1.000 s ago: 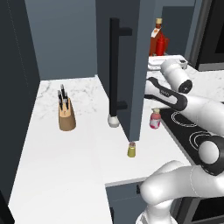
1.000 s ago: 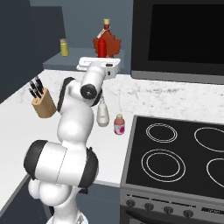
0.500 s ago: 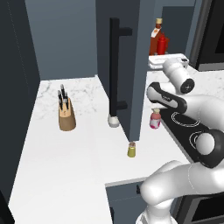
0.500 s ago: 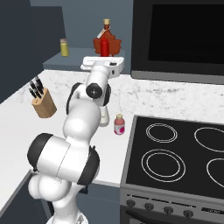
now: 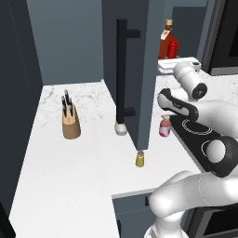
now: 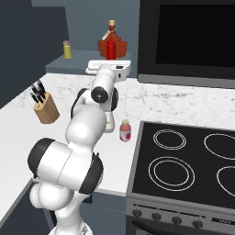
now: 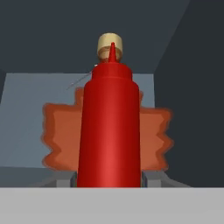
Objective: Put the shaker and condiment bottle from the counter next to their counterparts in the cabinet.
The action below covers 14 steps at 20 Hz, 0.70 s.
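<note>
**Red bottle just above the cabinet shelf, held in the hand**

From my seat, the condiment bottle (image 7: 109,131) is a plain, all-red squeeze bottle: a smooth, straight body, a rounded shoulder and a thin pointed red nozzle, with no label. It is held upright just above the pale shelf inside the cabinet (image 5: 139,69), directly in front of the leaf-shaped orange-red bottle (image 7: 57,131), whose tan stopper shows just above the nozzle. In the right base view I see the two of them close together, the red one (image 6: 111,48) shorter than its neighbour.

The fingers (image 7: 64,178) sit low on either side of the bottle's base. They are gripping it.

The shaker (image 5: 139,159) is on the bench (image 5: 69,176), a squat yellow cylinder with a tan cap, upright near the front edge and just beside the bottom corner of the open cabinet door. A second yellow shaker (image 6: 67,49) stands on the shelf, well apart from the red bottle. The pink jar (image 5: 164,127) stands by the cooktop, and the knife block (image 5: 70,122) is off to the left.
</note>
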Available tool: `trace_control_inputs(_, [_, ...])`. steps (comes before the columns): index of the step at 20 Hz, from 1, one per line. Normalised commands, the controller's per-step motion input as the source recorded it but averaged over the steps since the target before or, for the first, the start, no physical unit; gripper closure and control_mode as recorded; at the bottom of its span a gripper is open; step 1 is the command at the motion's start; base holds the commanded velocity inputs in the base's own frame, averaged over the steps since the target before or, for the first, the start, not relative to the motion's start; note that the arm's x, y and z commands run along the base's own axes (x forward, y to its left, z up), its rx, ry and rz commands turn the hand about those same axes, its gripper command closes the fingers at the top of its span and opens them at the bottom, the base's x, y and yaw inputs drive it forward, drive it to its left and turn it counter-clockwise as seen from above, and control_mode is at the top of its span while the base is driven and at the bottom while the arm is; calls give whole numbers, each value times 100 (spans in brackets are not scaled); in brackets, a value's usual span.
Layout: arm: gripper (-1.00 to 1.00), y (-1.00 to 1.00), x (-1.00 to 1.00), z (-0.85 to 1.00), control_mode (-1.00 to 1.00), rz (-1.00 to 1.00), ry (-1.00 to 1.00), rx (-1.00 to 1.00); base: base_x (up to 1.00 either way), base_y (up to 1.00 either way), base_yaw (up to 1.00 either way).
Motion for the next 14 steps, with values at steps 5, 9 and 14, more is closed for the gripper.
trace_control_inputs(5, [-100,0,0,-3,-100,-1,5,0,0,0,0])
trace_control_inputs(9, [-100,0,0,0,-100,-1,6,2,0,0,0])
trace_control_inputs(14, [-100,-6,-29,0,-100,-6,2,5,0,0,0])
